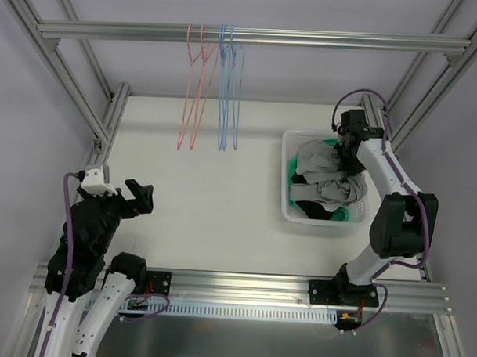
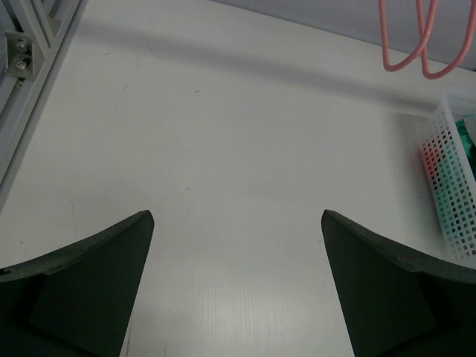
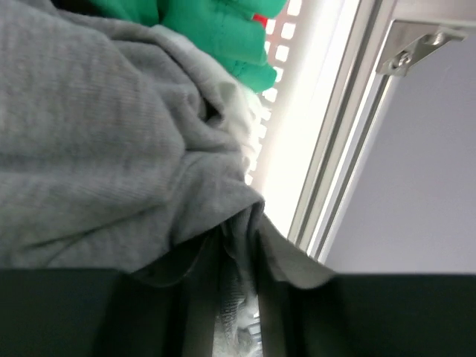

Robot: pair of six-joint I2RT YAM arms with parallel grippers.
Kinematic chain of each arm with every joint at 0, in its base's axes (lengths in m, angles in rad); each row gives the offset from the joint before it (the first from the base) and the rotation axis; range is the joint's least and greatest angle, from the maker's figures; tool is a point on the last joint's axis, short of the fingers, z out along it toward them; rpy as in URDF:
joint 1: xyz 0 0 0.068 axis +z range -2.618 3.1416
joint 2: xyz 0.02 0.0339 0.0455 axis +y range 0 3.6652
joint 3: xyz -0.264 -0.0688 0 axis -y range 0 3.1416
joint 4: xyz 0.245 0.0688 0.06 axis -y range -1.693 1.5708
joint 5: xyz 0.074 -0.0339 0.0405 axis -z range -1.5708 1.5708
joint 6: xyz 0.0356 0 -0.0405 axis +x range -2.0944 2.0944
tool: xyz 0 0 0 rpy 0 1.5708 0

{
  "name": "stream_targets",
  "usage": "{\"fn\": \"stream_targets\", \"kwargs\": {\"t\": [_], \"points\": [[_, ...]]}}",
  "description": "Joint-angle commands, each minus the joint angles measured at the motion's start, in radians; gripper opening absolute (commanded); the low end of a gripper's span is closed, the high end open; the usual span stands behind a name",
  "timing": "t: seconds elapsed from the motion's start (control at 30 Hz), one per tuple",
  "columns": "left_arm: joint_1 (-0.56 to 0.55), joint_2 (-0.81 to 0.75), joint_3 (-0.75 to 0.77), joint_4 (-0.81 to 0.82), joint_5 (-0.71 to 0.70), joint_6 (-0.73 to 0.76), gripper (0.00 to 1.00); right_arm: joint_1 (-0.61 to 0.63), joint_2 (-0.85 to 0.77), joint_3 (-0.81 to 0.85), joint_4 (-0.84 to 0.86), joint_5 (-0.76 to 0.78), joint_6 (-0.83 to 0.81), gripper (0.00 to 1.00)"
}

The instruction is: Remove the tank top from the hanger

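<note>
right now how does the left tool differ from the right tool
The left tool is open with nothing between its fingers; the right tool is shut on a fold of the grey garment. The left tool hangs over bare table on the left side; the right tool is down in the white basket on the right side. Both have dark fingers.
</note>
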Motion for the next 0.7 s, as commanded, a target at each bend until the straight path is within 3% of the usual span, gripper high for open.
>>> {"fn": "stream_targets", "kwargs": {"t": [0.0, 0.23, 0.4, 0.57, 0.6, 0.67], "points": [[0.01, -0.018, -0.003, 0.039, 0.003, 0.021, 0.99, -0.007, -0.011, 0.04, -0.044, 0.019, -0.004, 0.32], [0.01, -0.01, -0.003, 0.042, 0.003, 0.013, 0.99, -0.006, -0.061, 0.129, -0.091, -0.017, 0.06, 0.5], [0.027, 0.025, 0.004, 0.05, 0.001, -0.01, 0.99, -0.006, -0.141, 0.228, -0.137, 0.026, 0.094, 0.87], [0.079, 0.067, 0.007, 0.053, 0.006, -0.014, 0.98, -0.001, -0.241, 0.277, -0.18, 0.003, 0.189, 0.93], [0.079, 0.077, 0.014, 0.05, -0.002, -0.016, 0.99, 0.0, -0.271, 0.274, -0.18, -0.039, 0.217, 0.99], [0.081, 0.131, 0.028, 0.049, -0.01, 0.001, 0.99, 0.006, -0.386, 0.239, -0.165, -0.222, 0.293, 0.99]]}}
